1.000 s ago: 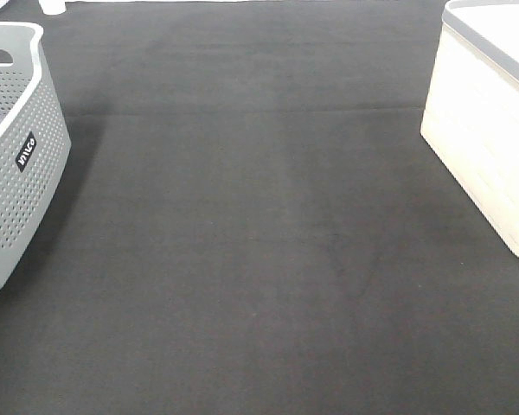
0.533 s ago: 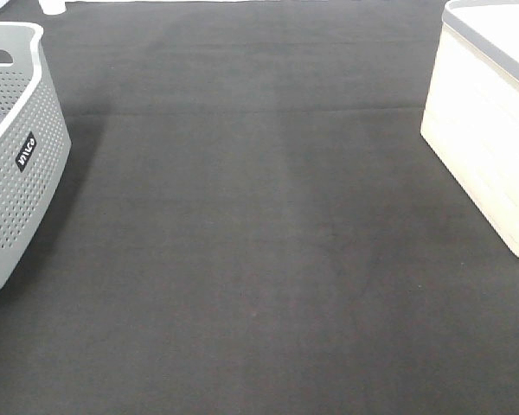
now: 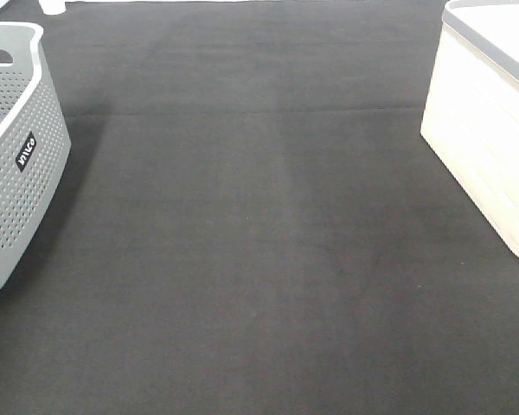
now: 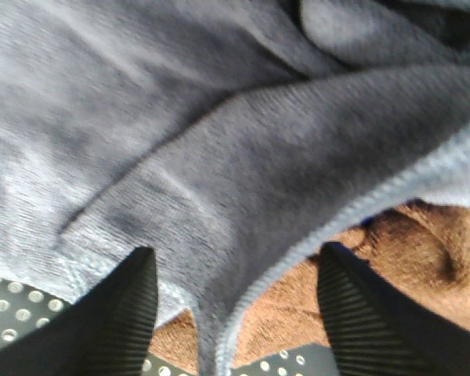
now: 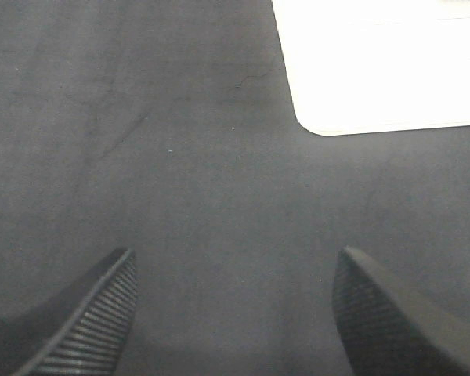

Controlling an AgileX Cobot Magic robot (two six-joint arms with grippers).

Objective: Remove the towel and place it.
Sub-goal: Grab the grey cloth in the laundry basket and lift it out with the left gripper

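While the left gripper stands with its jaws apart, a hemmed fold of the towel runs down between them, not clamped. Under the towel lies a brown cloth. Both are inside the grey perforated basket, which sits at 9 o'clock in the high view. The right gripper hangs spread wide over the black mat, near the white basket at 2 o'clock, whose contents cannot be seen. Against a second ago, the high view shows no change: both baskets sit where they were.
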